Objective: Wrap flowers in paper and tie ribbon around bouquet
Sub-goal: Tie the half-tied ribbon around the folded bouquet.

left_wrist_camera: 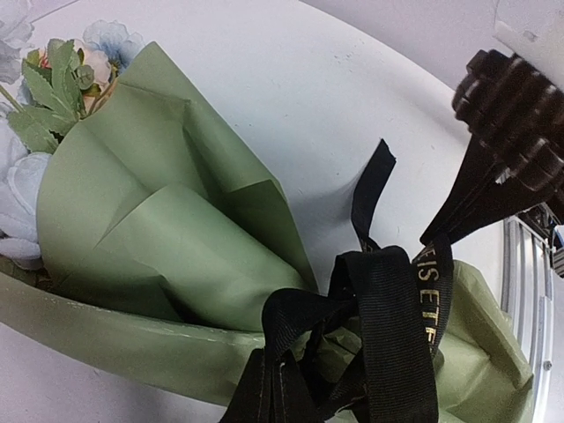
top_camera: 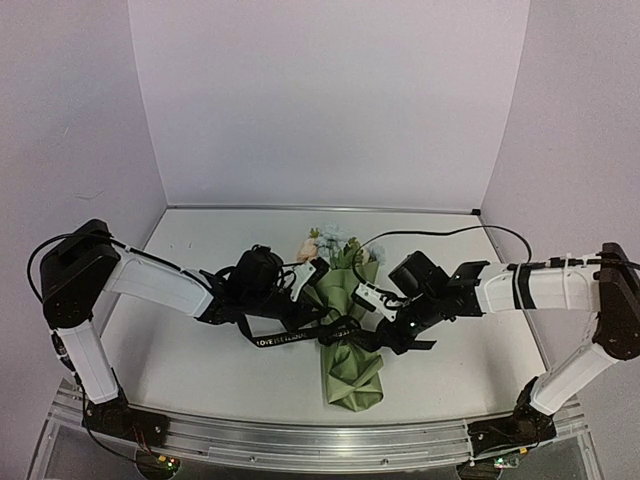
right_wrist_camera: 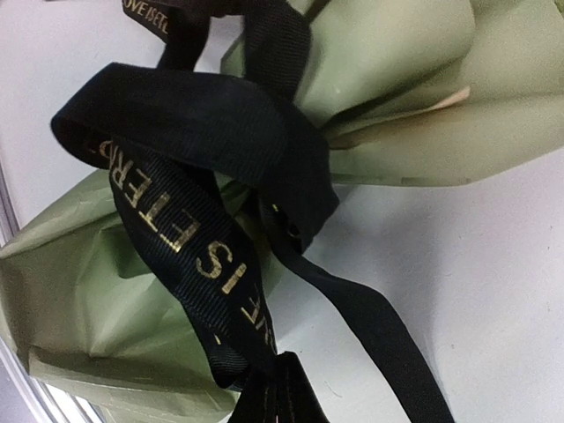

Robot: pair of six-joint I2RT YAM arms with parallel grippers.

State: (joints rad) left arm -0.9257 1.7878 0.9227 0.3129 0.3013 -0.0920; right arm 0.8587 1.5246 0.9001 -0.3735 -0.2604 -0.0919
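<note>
Watching the bouquet [top_camera: 352, 350] lie mid-table [top_camera: 200, 250] between my arms, flowers [top_camera: 325, 243] poking out the far end of the olive paper [left_wrist_camera: 176, 238] cone. The black ribbon [right_wrist_camera: 203, 256] is looped loosely around its waist. My left gripper [top_camera: 312, 288] is pinching one bunched strand, and my right gripper [top_camera: 372, 300] is clamped tight on the lettered tail.

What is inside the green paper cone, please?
Pink and pale blue flowers with green leaves show at the open top of the paper. Their stems are covered and cannot be seen.
</note>
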